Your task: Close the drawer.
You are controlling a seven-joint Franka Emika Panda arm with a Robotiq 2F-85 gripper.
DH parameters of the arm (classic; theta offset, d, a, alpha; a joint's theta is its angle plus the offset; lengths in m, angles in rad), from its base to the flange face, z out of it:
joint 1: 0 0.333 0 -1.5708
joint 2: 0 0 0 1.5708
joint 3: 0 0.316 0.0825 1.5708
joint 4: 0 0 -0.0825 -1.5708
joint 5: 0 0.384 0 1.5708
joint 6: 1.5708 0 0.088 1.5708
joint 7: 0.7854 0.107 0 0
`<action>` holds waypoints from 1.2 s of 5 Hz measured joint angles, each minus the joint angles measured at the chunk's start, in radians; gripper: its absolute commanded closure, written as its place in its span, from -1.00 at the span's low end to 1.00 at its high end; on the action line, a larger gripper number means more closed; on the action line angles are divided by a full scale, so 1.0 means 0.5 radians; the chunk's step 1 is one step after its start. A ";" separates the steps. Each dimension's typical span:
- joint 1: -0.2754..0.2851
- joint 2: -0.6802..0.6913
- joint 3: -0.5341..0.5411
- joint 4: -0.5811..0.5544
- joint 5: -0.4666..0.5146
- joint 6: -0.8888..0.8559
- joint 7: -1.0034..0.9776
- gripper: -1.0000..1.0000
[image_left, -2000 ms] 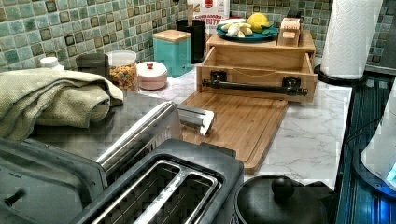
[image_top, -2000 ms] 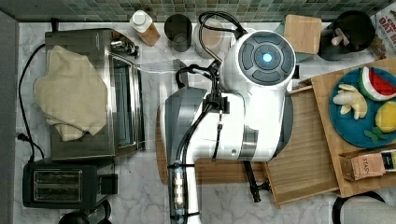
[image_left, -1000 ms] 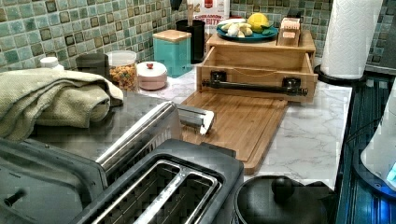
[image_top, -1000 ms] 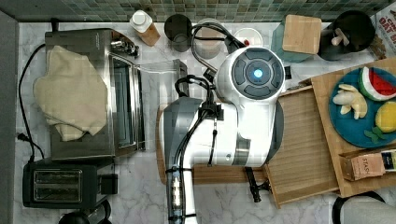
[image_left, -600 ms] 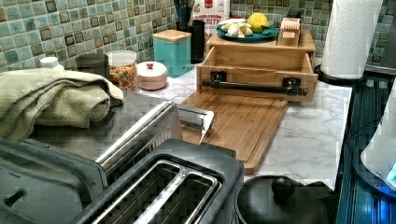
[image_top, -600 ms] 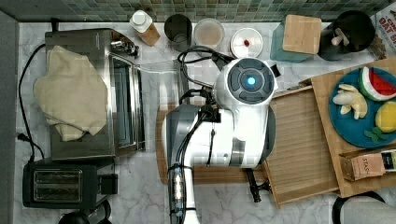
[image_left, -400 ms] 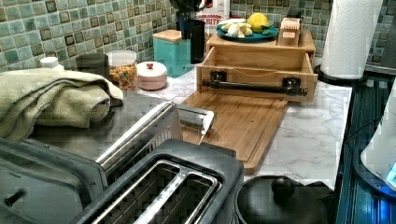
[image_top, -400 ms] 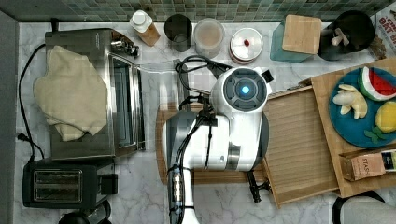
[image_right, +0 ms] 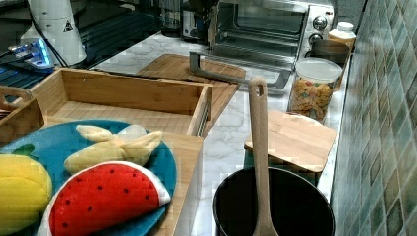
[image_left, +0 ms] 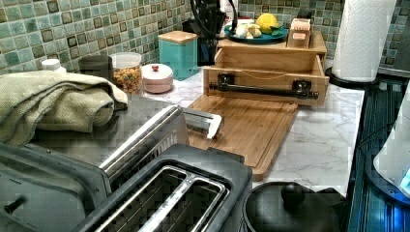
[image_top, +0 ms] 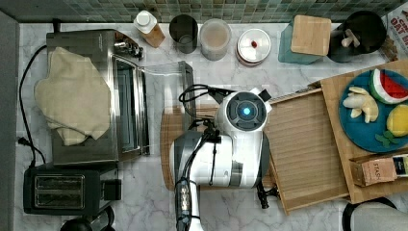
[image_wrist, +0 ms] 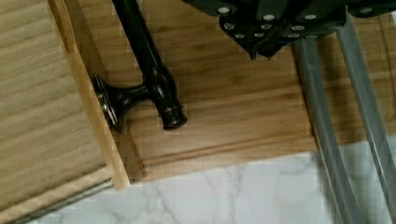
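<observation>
1. Standing open: the drawer [image_top: 308, 149] is pulled out of the wooden stand [image_top: 337, 159] toward the top view's left, ribbed floor exposed, front edge overlapping the cutting board [image_top: 168, 144].
2. Showing, in the left view, the drawer [image_left: 270, 65] w/ its front panel facing the camera; dark bar handle [image_left: 263, 89] is running across that front on two mounts, just above the cutting board [image_left: 246, 125].
3. Showing, in the right view, the drawer [image_right: 123, 105] as an empty box w/ raised rim, sitting just beyond the blue plate [image_right: 54, 142].
4. Hovering: the arm [image_top: 226, 154] is covering the drawer's front edge and part of the board in the top view.
5. Gripper [image_wrist: 259, 49]: the wrist view is catching the dark finger ends sitting tight together, nothing btwn them, apart from the handle [image_wrist: 149, 70]. Fingers pinched closed, holding nothing.
6. Lying beside it: the handle end and one mount are sitting against the drawer front [image_wrist: 88, 93], over board and marble counter [image_wrist: 243, 196].
7. Hanging open: the toaster-oven door [image_top: 166, 91], its metal handle reaching over the board corner; cloth [image_top: 72, 96] is lying on the oven top.
8. Sitting along the tiled wall: jars and a teal canister [image_left: 179, 50]. Plate is carrying play fruit, incl. a watermelon slice [image_right: 103, 196].
</observation>
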 measured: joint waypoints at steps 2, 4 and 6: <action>0.000 -0.068 -0.002 -0.246 -0.087 0.246 -0.269 1.00; 0.000 -0.171 -0.033 -0.461 -0.105 0.333 -0.452 1.00; -0.001 -0.103 -0.049 -0.543 -0.105 0.534 -0.486 1.00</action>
